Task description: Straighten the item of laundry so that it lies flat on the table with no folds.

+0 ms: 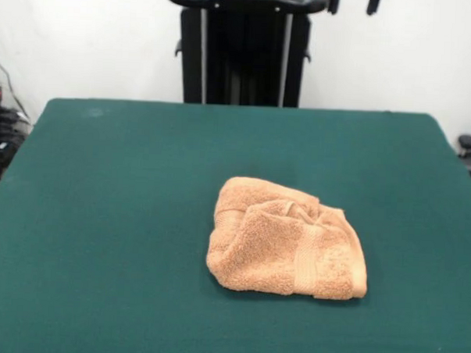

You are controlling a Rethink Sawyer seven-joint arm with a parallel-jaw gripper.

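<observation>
- While the towel [287,240] lies crumpled on the green surface [101,217], it sits right of centre in the front view and nearer the camera than the pedestal
- Towel: orange-tan terry cloth, bunched into a rounded heap with several folds; not flat
- Upper part of the heap shows a rolled ridge running across its far side, with creases gathered toward the middle
- Flat woven band runs roughly top to bottom across the front right part of the heap, ending at the near edge
- Right edge of the towel shows a straight hemmed border; left side is a rounded fold
- Whole towel rests inside the surface, well apart from every edge
- Pedestal [245,56]: black, upright, at the far side of the surface, centre top of the view, in front of a white wall
- Arm: a black and red piece shows at the top edge above the pedestal, and the dark gripper fingertips to the right of it
- Tool: high above the surface, at the top edge right of the pedestal, and wide open; nothing touches the towel
- Dark cables and gear show at the left edge beside the surface; a dark object shows at the right edge
</observation>
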